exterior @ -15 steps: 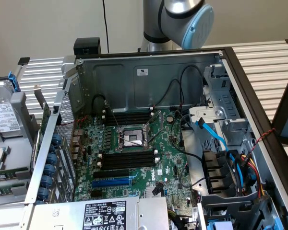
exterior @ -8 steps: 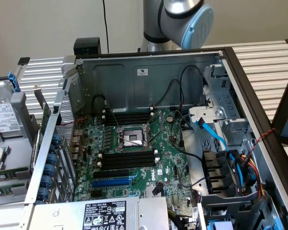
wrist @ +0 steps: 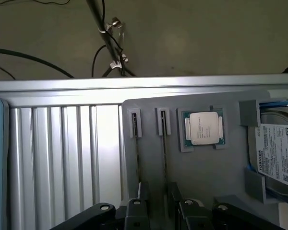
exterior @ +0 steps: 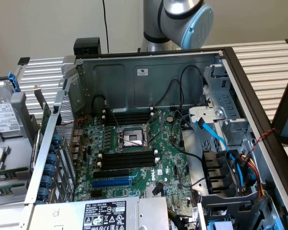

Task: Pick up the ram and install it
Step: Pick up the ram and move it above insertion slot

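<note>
Wrist view: the gripper [wrist: 159, 211] is spread, its two dark fingers [wrist: 143, 189] standing apart above a grey holder tray [wrist: 206, 177]. The ram [wrist: 164, 148], seen edge-on as a thin dark line, stands in a narrow slot of that tray and runs in between the fingers; contact cannot be told. A second ram stick [wrist: 135, 143] stands in the neighbouring slot, just beside the first. Further along the tray a processor chip [wrist: 204, 128] lies flat in its square recess, and beyond it a Toshiba hard drive [wrist: 278, 153] lies between grey blocks. The tray rests on a ribbed aluminium worktop [wrist: 62, 153].

In the exterior view the robot arm [exterior: 182, 19] rises behind an open computer case [exterior: 149, 72]. On its motherboard [exterior: 168, 163], black memory slots [exterior: 129, 159] with white end clips flank the processor socket [exterior: 130, 137], near a blue expansion slot [exterior: 110, 182].
</note>
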`<state>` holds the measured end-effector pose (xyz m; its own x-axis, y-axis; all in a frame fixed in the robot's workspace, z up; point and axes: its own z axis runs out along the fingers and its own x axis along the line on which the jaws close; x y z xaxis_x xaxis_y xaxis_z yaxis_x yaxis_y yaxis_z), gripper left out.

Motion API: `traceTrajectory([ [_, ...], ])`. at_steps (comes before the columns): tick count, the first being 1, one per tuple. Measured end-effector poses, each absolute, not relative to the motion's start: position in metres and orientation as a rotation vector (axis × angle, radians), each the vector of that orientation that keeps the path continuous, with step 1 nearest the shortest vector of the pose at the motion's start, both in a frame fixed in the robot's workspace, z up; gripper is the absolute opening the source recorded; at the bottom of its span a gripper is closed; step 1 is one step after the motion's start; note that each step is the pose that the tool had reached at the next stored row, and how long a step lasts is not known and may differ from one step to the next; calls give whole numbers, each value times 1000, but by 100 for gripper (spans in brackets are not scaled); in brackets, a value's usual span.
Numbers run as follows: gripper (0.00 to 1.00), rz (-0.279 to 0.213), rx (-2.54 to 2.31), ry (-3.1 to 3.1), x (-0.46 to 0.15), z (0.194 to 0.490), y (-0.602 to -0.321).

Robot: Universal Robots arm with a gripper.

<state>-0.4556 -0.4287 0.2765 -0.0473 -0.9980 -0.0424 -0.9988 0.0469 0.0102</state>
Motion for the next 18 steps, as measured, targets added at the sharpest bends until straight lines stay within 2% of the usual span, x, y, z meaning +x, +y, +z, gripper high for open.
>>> traceTrajectory([
  [18,31,57,-2152,2256,-456,244,-432],
])
